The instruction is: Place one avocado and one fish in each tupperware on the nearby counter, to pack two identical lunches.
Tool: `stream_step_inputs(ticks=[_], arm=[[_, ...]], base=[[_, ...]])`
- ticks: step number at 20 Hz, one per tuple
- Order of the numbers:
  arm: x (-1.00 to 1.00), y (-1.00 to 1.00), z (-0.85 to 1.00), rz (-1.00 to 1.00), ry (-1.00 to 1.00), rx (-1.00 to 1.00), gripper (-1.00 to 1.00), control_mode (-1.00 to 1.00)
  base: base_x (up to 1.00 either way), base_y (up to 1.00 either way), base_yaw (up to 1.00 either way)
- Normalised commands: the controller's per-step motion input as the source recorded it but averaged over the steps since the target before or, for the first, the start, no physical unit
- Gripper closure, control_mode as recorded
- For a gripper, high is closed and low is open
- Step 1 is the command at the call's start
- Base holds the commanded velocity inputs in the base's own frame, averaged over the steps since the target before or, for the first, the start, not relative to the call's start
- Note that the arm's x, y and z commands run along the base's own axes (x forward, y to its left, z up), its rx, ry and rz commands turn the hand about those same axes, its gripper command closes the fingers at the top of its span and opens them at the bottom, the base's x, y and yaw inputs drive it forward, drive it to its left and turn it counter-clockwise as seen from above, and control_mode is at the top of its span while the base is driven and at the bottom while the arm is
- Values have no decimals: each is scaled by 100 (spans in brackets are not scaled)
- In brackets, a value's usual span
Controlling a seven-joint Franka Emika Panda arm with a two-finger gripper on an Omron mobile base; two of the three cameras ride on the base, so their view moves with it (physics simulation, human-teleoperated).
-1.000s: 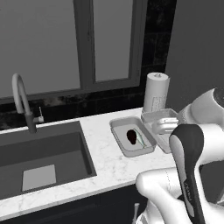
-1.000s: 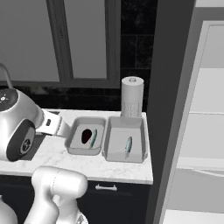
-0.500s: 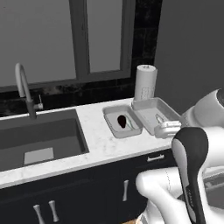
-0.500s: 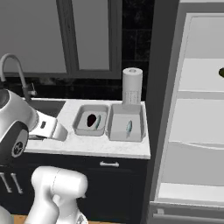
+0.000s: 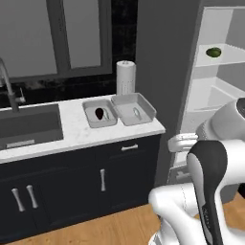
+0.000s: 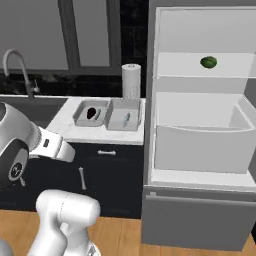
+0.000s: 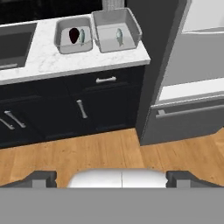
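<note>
Avocado (image 6: 208, 62) on the open fridge's shelf (image 6: 200, 67) could roll off if the wide-open, empty jaws nudge it.

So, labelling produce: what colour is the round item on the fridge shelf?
Green round item, clearest in the right base view.

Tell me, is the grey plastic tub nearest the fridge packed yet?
Partly. The right grey tub holds just a small fish; the left tub holds a dark avocado and fish.

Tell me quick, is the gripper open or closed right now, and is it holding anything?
Gripper: open, fingertips spread wide with nothing between them, holding nothing.
</note>
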Motion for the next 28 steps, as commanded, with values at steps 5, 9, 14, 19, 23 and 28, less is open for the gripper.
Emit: stream_step_inputs(ticks=[5, 9, 14, 19, 23, 28], arm=[[0, 0, 0, 0, 0, 0, -100, 100], [0, 0, 0, 0, 0, 0, -100, 100], [0, 0, 0, 0, 0, 0, -100, 100], [0, 0, 0, 0, 0, 0, -100, 100], [0, 0, 0, 0, 0, 0, -100, 100], [54, -14, 11, 2, -9, 3, -100, -100]], base=[[-8, -100, 0], [38, -96, 1], [62, -66, 0], [67, -40, 0], [65, -18, 0], [0, 0, 0]])
